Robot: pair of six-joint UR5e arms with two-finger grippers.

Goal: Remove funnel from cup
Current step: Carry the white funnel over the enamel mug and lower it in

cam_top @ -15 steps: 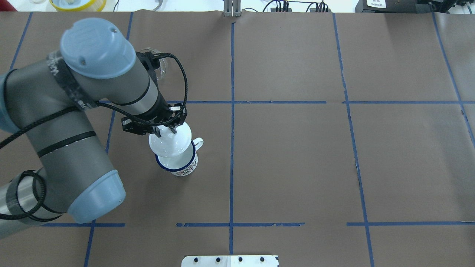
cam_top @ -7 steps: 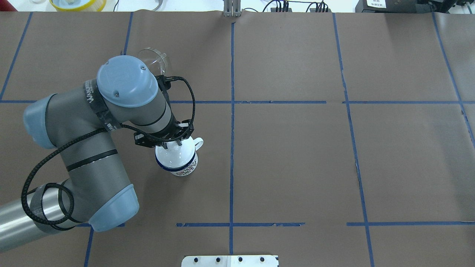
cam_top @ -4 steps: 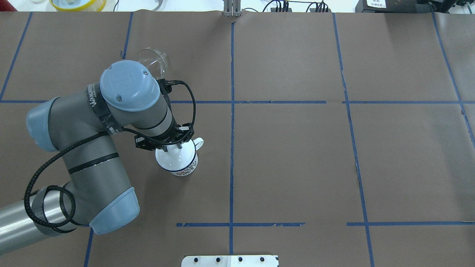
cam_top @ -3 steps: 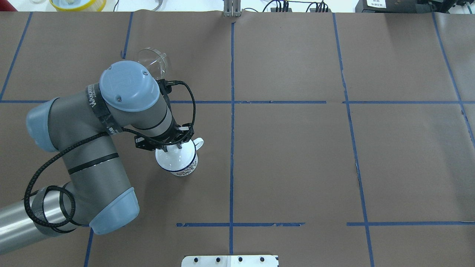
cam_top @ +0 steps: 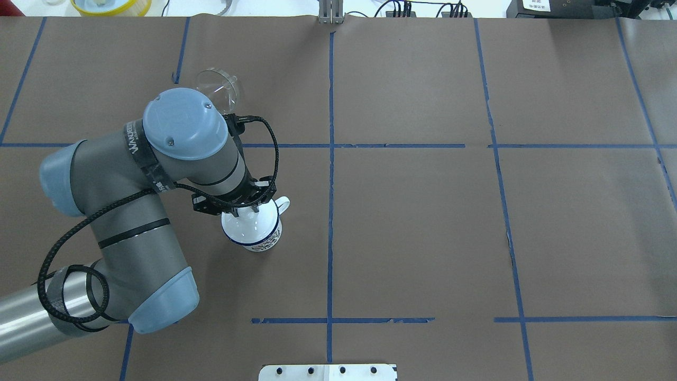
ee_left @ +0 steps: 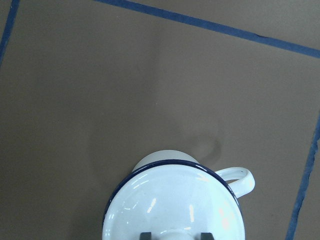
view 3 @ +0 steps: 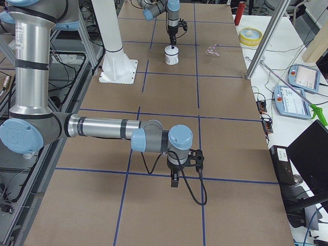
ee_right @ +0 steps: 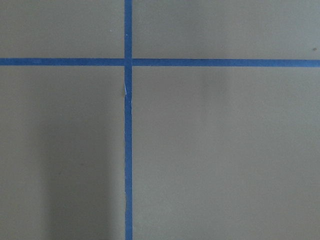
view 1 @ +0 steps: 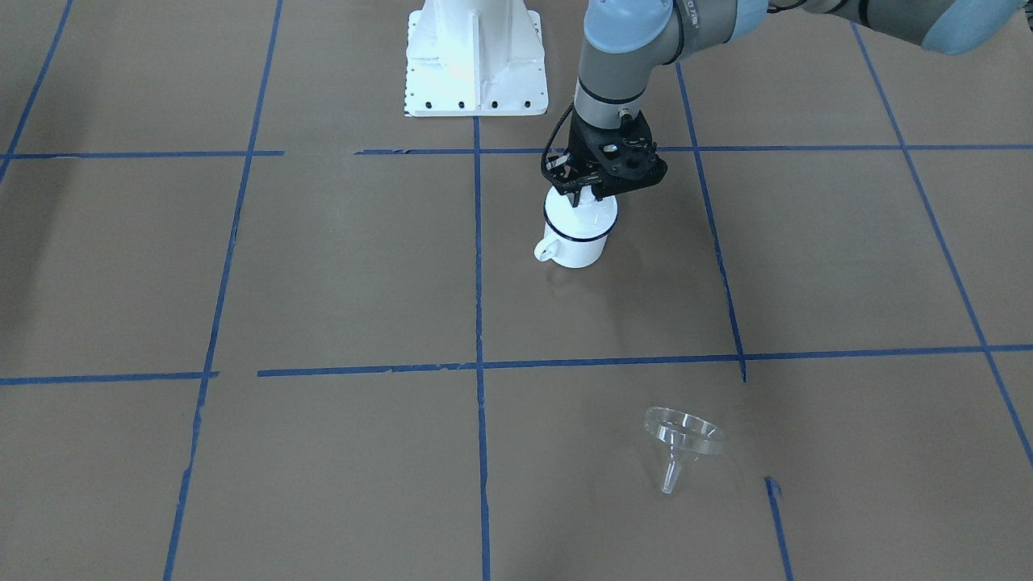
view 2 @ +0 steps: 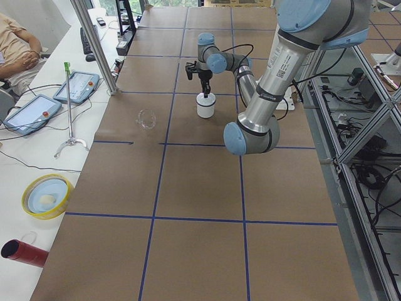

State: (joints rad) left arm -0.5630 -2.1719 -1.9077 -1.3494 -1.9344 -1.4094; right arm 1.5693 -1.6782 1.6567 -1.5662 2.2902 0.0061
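The cup [view 1: 575,248], a white enamel mug with a dark blue rim, stands on the brown paper, its handle toward the table's middle. A round white lid [view 1: 595,216] with a knob sits on its mouth. My left gripper [view 1: 583,199] is straight above it. In the left wrist view its fingers [ee_left: 145,236] are closed on the knob of the lid [ee_left: 175,205]. The clear funnel [view 1: 682,440] lies apart on the paper, far from the cup [cam_top: 263,241]. My right gripper [view 3: 174,182] hangs over bare paper; I cannot tell its state.
The robot's white base plate [view 1: 474,56] is at the near edge. A yellow bowl [view 2: 45,195] and teach pendants [view 2: 78,86] lie on the side bench past the funnel [cam_top: 217,90]. Blue tape lines cross the paper.
The left gripper carried the white lid down from above the cup and set it on the cup's mouth. In the last half second the arm has barely moved.
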